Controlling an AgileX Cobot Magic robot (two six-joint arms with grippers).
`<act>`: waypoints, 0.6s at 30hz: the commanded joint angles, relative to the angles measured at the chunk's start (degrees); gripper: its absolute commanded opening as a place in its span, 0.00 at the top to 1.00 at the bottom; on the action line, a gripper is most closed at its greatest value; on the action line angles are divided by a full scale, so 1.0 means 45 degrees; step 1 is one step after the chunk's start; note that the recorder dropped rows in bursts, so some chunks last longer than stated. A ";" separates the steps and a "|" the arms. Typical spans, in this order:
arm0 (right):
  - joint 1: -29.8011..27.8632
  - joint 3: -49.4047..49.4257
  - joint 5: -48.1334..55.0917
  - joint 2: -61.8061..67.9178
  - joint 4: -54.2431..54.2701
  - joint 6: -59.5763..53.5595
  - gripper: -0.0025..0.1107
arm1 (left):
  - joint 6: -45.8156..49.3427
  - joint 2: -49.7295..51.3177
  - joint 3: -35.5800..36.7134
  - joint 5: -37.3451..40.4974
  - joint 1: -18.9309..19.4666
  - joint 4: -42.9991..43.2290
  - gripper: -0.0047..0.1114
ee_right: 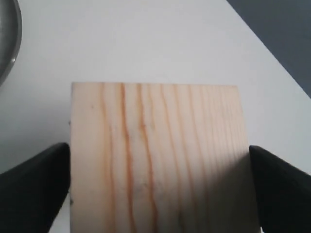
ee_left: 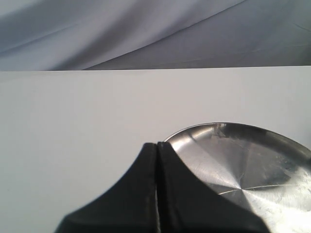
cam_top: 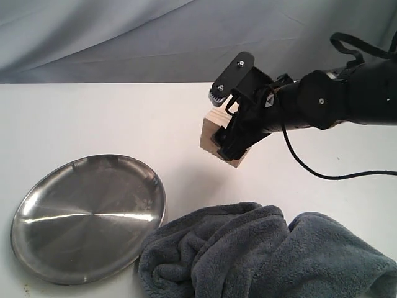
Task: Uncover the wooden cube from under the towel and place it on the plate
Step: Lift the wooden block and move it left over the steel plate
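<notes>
The wooden cube point(cam_top: 213, 135) point(ee_right: 155, 155), pale with brown grain lines, hangs above the white table, tilted, to the right of the plate. My right gripper point(cam_top: 227, 144) point(ee_right: 158, 167) is shut on it, a black finger pressed to each side. The round steel plate point(cam_top: 37, 239) point(ee_left: 252, 160) lies at the front left with nothing on it. The dark-grey towel point(cam_top: 260, 254) lies crumpled at the front right, below the cube. My left gripper point(ee_left: 157, 145) is shut with nothing in it, held well above the table; it does not show in the exterior view.
The white table point(cam_top: 93, 118) runs back to a grey-blue cloth backdrop point(cam_top: 124, 37). A black cable point(cam_top: 310, 167) loops down from the right arm point(cam_top: 347, 96) over the table.
</notes>
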 commanded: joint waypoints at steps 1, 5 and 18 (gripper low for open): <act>0.0424 -0.0071 -0.0585 -0.0585 0.0212 -0.0023 0.98 | -0.0049 -0.0044 0.0045 -0.0128 -0.0038 0.0002 0.96; 0.1514 -0.0071 -0.1142 -0.0650 0.0067 -0.0079 0.98 | -0.0028 -0.0044 0.0045 -0.0128 -0.0038 0.0002 0.96; 0.4046 -0.0071 -0.3914 0.0154 0.0120 0.0752 0.98 | -0.0064 -0.0044 0.0045 -0.0128 -0.0038 0.0002 0.96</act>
